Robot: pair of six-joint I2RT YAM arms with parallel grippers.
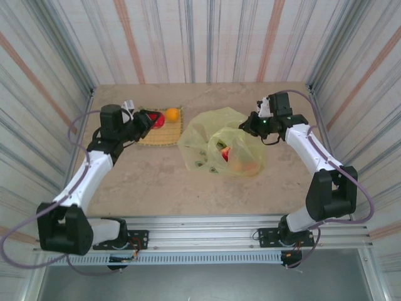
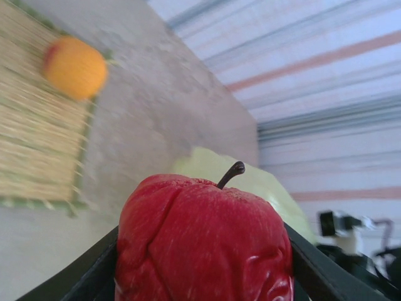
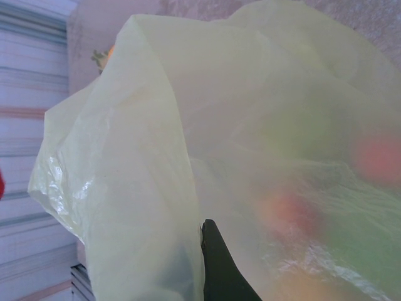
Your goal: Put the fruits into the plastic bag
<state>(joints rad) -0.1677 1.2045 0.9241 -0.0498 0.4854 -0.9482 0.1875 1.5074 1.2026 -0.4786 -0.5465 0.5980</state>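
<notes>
Red apple (image 2: pixel 203 241) clamped in left jaws (above mat (image 1: pixel 166 135)); carry over plastic bag (image 1: pixel 207 135) mouth, right jaws apparently pinching rim open, release low

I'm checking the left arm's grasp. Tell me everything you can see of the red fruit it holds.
The red fruit is apple-shaped, glossy and wrinkled, with a dark curved stem pointing up. The left gripper's black jaws press both its sides. Seen from above it is over the mat, apart from an orange fruit.
</notes>
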